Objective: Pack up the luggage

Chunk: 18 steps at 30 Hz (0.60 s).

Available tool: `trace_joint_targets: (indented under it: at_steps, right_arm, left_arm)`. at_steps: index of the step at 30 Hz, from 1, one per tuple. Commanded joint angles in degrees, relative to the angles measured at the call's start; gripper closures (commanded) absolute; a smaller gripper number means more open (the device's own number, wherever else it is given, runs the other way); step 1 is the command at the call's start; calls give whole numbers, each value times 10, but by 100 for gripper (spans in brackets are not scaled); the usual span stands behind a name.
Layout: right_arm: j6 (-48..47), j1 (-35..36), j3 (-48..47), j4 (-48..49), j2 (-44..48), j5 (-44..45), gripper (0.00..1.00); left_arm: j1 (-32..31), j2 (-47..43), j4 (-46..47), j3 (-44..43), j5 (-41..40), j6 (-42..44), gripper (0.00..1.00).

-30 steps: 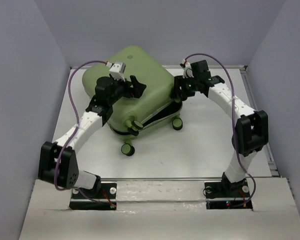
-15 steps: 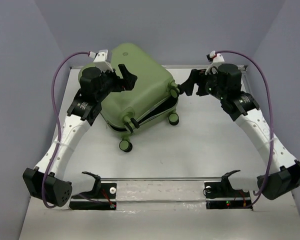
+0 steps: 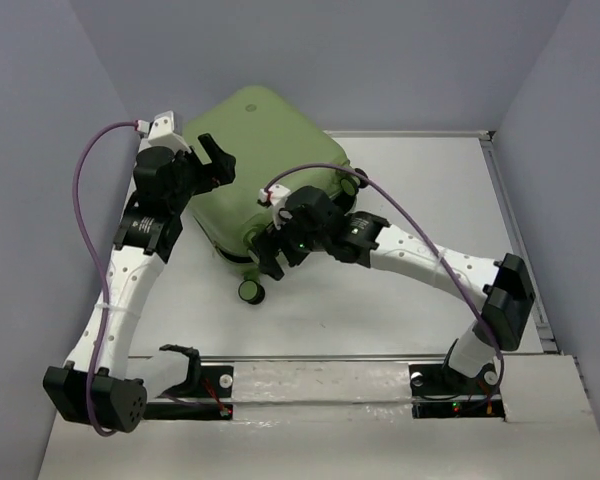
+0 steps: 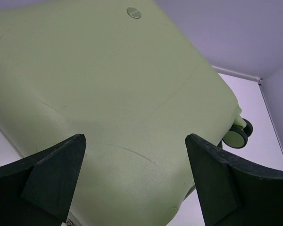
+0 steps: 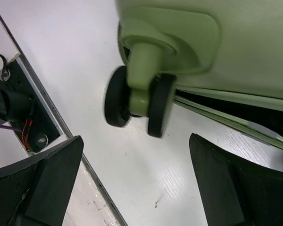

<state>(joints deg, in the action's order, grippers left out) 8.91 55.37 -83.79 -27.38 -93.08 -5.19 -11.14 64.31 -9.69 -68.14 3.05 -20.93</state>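
Left gripper [image 4: 134, 139] hangs wide open over the luggage [image 3: 270, 140], holding nothing; right gripper [image 5: 136, 138] gapes empty beside a wheel [image 5: 134, 101]. Luggage lies toward the table's [image 3: 420, 190] far-left corner.

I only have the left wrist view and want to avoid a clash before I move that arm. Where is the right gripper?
Observer: The right gripper hangs at the near corner of the luggage, close to a wheel.
Operator: Is it gripping that wheel?
Observer: No. Its jaws stand open, and its wrist view shows the wheel ahead of them, untouched.
Operator: Is the luggage fully shut at that corner?
Observer: No. A dark gap runs along the seam beside the wheel.
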Motion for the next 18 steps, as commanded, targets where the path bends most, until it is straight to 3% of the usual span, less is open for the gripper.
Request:
trace_joint_targets:
  at_steps: [1,6,9,12,13,16,18]
  right_arm:
    - [19,19,-66,50,-46,49,0]
    - [27,39,-109,41,-133,94,3]
    - [30,51,-132,42,-161,142,22]
    - [38,56,-117,43,-159,219,79]
    - [44,62,-84,43,-133,233,93]
    - [58,62,1,49,-61,282,93]
    - [68,62,101,48,35,308,93]
  left_arm:
    - [1,-51,23,25,-2,4,1]
    - [3,-68,23,40,-7,13,1]
    - [4,-72,22,38,-3,14,1]
    - [4,-73,17,31,0,16,1]
    - [4,-74,15,31,-1,17,1]
    - [5,-77,9,34,-8,24,1]
    - [5,-75,5,39,-6,28,1]
